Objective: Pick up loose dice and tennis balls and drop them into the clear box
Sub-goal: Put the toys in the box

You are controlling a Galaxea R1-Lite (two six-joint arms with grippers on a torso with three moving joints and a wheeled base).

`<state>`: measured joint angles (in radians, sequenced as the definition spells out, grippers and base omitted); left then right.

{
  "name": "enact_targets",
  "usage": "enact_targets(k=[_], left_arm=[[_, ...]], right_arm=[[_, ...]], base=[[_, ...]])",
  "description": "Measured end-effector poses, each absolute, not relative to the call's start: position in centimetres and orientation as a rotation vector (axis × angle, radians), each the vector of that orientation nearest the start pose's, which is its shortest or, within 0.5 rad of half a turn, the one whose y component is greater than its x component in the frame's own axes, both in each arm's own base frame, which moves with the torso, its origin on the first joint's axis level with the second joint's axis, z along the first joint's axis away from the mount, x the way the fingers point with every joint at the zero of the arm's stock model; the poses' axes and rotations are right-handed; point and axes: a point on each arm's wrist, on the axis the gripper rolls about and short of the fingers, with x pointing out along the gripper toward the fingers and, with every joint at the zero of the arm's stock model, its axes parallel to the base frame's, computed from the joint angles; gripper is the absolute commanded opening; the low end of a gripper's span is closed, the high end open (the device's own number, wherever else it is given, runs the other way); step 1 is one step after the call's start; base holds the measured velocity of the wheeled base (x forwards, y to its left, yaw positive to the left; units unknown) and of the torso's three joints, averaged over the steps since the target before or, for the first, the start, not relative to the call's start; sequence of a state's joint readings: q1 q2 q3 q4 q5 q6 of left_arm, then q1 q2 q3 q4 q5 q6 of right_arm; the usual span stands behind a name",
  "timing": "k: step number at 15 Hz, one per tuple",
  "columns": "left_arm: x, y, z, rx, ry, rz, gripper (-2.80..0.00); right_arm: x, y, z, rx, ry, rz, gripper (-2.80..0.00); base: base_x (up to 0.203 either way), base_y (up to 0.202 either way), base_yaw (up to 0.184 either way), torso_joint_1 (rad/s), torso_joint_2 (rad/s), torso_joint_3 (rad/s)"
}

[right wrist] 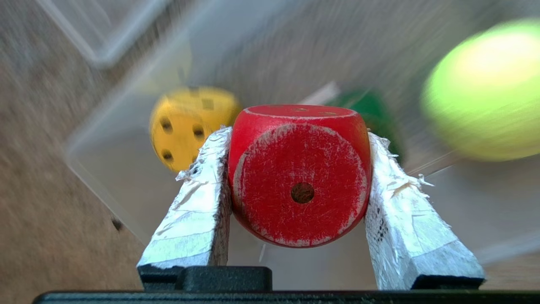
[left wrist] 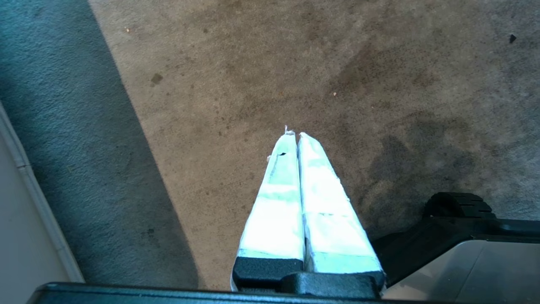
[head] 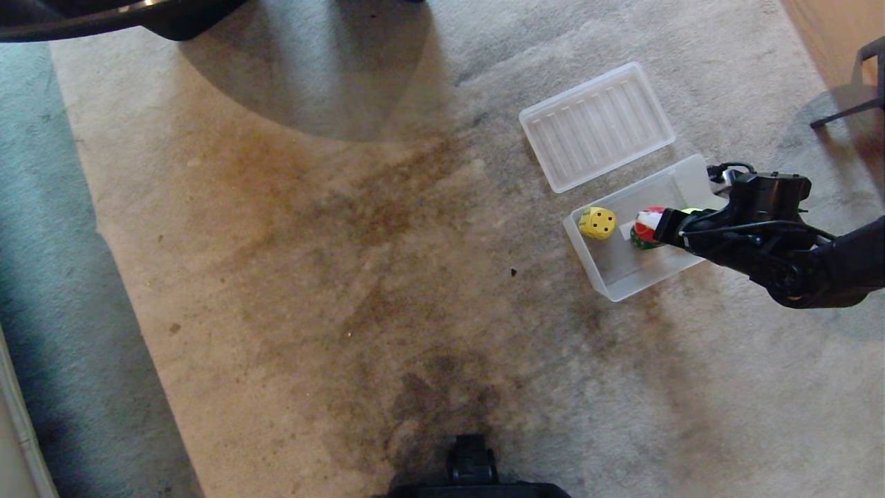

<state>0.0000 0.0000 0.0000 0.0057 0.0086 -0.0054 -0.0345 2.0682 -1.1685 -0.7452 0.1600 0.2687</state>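
You've got the red die (right wrist: 299,177) pinched between two taped fingers, one-pip face toward the wrist camera, right over the clear box (head: 681,180) on the carpet. Inside the box already: the yellow die (head: 597,223) near its left end, a green die (right wrist: 371,107) behind the red one, and a tennis ball (right wrist: 485,90).

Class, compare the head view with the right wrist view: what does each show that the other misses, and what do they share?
Head view only: the ribbed lid lying whole beside the clear box, and the stained carpet.
Right wrist view only: the single pip on the red die, clamped between taped fingers.
Both: the right hand, yellow die, green die, tennis ball.
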Motion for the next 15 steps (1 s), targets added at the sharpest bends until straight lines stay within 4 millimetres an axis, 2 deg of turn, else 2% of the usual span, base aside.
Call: enact_targets(k=[4,9,11,15], left_arm=[[-2.3,0.0,7.5,-0.006,0.006,0.009,-2.80],[-2.3,0.0,7.5,-0.006,0.006,0.009,-2.80],[-2.3,0.0,7.5,-0.006,0.007,0.009,-2.80],[-2.3,0.0,7.5,-0.006,0.006,0.009,-2.80]], right_arm=[[42.1,-0.6,14.5,0.278,0.149,0.119,-2.80],[43.4,-0.4,14.1,0.273,0.074,0.141,-2.80],[43.8,-0.5,13.3,0.275,0.090,0.135,-2.80],[44.3,-0.4,14.5,0.274,0.033,0.148,-2.80]], base=[[0.000,0.000,0.000,0.000,0.00,0.000],[0.000,0.000,0.000,0.000,0.00,0.000],[0.000,0.000,0.000,0.000,0.00,0.000],[0.000,0.000,0.000,0.000,0.00,0.000]])
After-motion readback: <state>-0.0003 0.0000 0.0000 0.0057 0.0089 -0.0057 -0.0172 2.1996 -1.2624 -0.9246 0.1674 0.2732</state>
